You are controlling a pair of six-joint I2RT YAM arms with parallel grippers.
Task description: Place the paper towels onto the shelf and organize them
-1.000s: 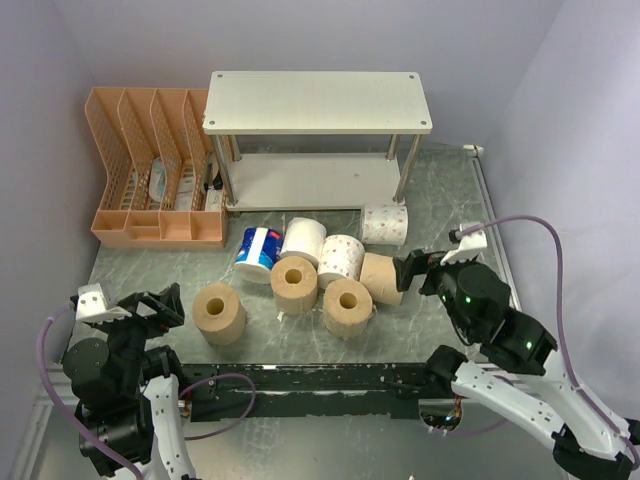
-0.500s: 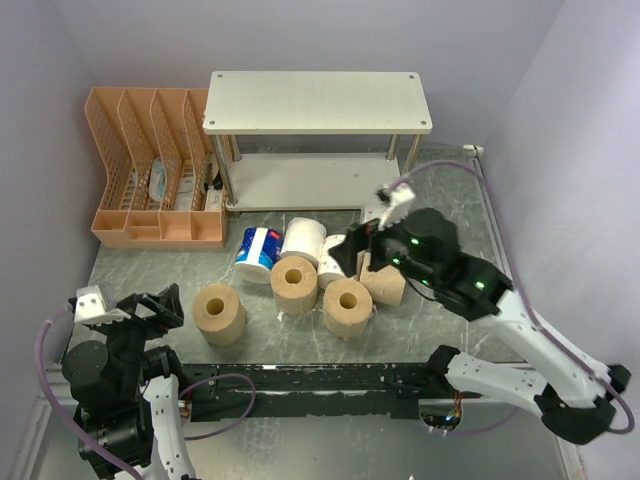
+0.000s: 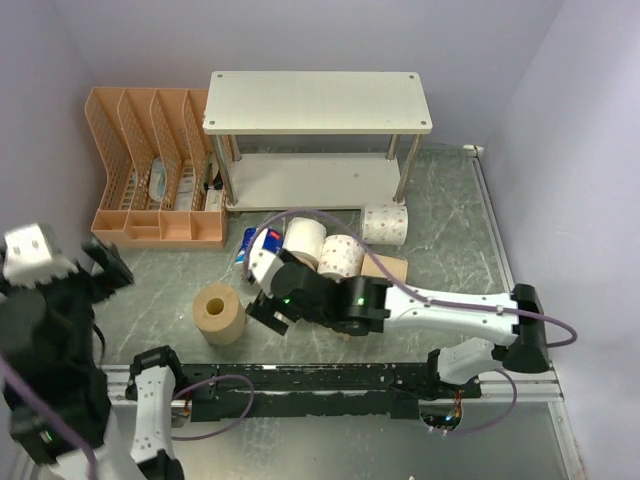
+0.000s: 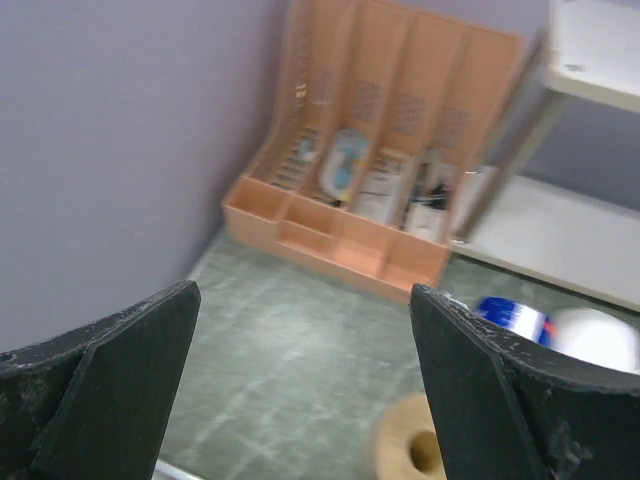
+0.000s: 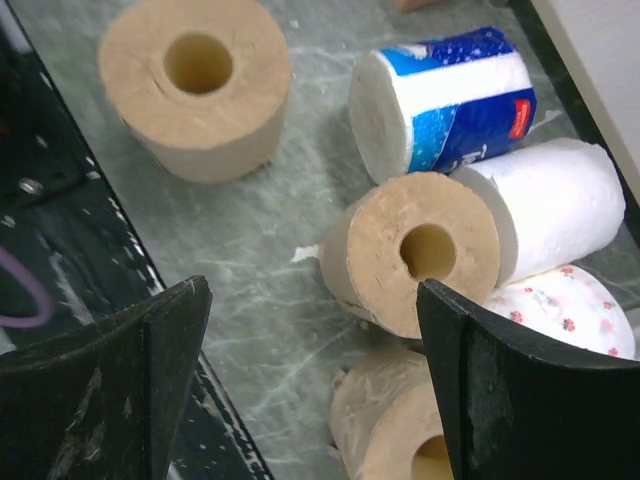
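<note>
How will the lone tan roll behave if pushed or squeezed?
The tan roll stands on its flat end, so it would likely slide, not roll. Wound paper, hollow core: probably light, and may dent when squeezed.

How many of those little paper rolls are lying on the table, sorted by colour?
Tan-brown rolls: 4
White rolls: 3
Blue-and-white wrapped roll: 1
Total: 8
</note>
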